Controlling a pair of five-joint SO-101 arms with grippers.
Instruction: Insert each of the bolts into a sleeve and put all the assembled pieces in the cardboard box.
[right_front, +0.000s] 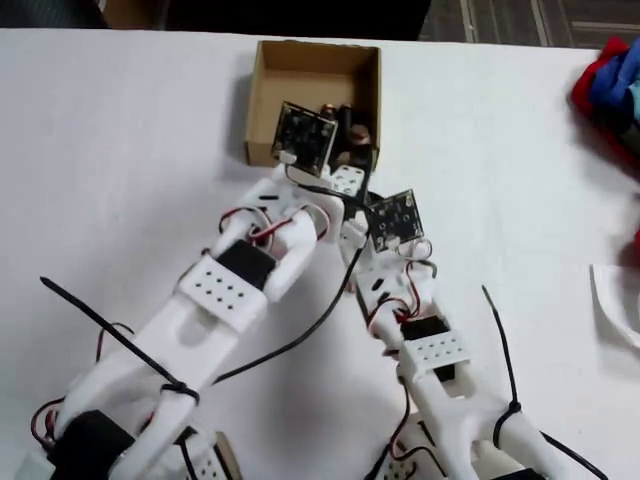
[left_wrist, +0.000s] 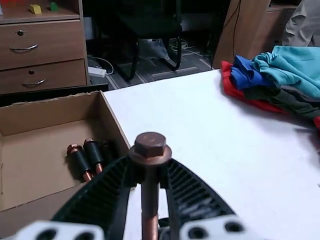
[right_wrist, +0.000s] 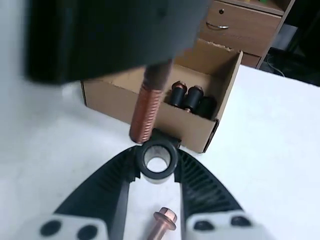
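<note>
My left gripper (left_wrist: 150, 170) is shut on a copper bolt (left_wrist: 150, 150), held upright with its hex head up. My right gripper (right_wrist: 157, 162) is shut on a black sleeve (right_wrist: 157, 159), bore facing up. The bolt's threaded end (right_wrist: 146, 114) hangs just above the sleeve's rim, slightly off to one side of the bore. Both grippers meet just in front of the cardboard box (right_front: 262, 100), near its front right corner. Assembled pieces (left_wrist: 84, 161) lie inside the box (right_wrist: 200, 125). A loose bolt (right_wrist: 165, 221) lies on the table under my right gripper.
A pile of red, blue and teal clothes (right_front: 610, 80) lies on the table's far right (left_wrist: 280, 85). A white object (right_front: 615, 300) sits at the right edge. Wooden drawers (left_wrist: 40, 50) stand beyond the table.
</note>
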